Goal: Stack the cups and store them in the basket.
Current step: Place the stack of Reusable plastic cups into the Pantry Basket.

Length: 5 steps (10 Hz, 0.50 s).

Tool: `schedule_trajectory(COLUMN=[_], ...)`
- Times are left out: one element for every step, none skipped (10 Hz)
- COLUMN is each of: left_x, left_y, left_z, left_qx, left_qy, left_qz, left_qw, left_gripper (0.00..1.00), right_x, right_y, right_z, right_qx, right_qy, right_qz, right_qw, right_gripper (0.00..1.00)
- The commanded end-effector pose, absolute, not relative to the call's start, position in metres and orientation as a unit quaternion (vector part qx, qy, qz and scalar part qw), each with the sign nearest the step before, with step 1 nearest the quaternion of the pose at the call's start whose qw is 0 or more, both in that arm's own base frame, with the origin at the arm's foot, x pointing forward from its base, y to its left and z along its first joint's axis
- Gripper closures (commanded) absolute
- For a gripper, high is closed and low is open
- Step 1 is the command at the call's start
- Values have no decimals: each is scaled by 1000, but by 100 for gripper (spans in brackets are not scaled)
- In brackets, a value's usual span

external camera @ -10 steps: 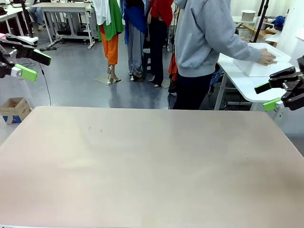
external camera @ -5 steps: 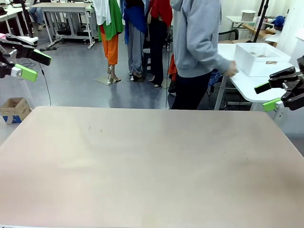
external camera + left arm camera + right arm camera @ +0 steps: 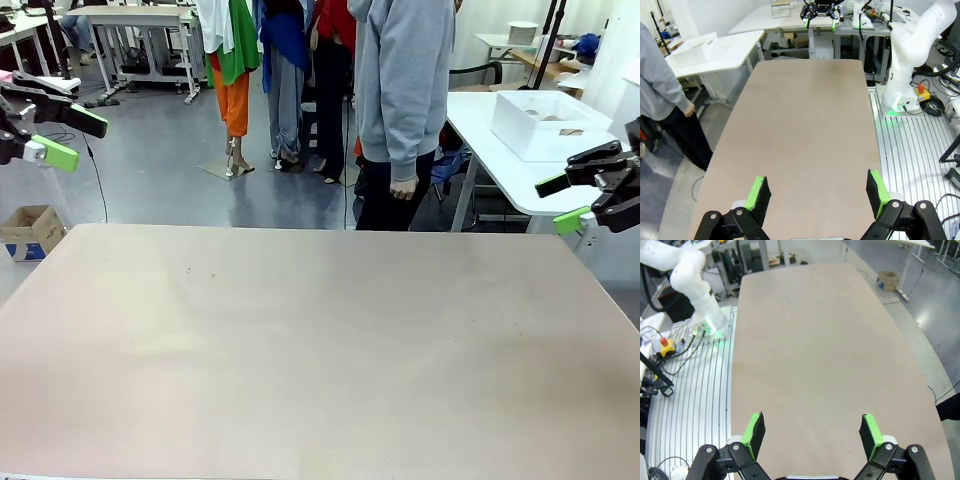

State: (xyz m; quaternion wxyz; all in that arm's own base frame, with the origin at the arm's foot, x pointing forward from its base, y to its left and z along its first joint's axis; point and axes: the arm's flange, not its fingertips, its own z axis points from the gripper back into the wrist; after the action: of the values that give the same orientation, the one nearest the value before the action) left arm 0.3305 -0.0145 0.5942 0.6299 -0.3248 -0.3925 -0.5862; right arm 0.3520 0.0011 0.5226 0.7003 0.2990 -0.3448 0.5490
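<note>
I hold my left gripper (image 3: 50,135) and right gripper (image 3: 565,200) spread wide, parked off the bare bench (image 3: 320,340), awaiting cups; the basket (image 3: 550,125) sits on the side table (image 3: 490,150) beyond the person (image 3: 405,90).

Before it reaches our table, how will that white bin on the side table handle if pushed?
The white bin looks thin-walled and nearly empty, so probably light and easy to slide. Its broad, low shape suggests it won't tip. The contents are too small to identify.
</note>
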Motion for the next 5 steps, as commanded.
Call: schedule_trajectory(left_x=[332, 332, 332, 332, 332], left_y=[-15, -15, -15, -15, -15], left_z=[596, 596, 596, 596, 596], left_qx=[-332, -332, -332, -332, -332], left_qy=[-400, -400, -400, -400, -400], left_qz=[-585, -585, -585, -585, -585], left_qw=[623, 623, 623, 623, 623], left_gripper=[0, 0, 0, 0, 0], right_x=[351, 351, 351, 351, 351], right_y=[3, 3, 3, 3, 3], right_z=[524, 524, 524, 524, 524], right_qx=[306, 306, 306, 306, 306], right_qy=[-350, -350, -350, -350, -350], right_qz=[540, 540, 540, 540, 540], right_qw=[702, 702, 702, 702, 702], right_gripper=[0, 0, 0, 0, 0])
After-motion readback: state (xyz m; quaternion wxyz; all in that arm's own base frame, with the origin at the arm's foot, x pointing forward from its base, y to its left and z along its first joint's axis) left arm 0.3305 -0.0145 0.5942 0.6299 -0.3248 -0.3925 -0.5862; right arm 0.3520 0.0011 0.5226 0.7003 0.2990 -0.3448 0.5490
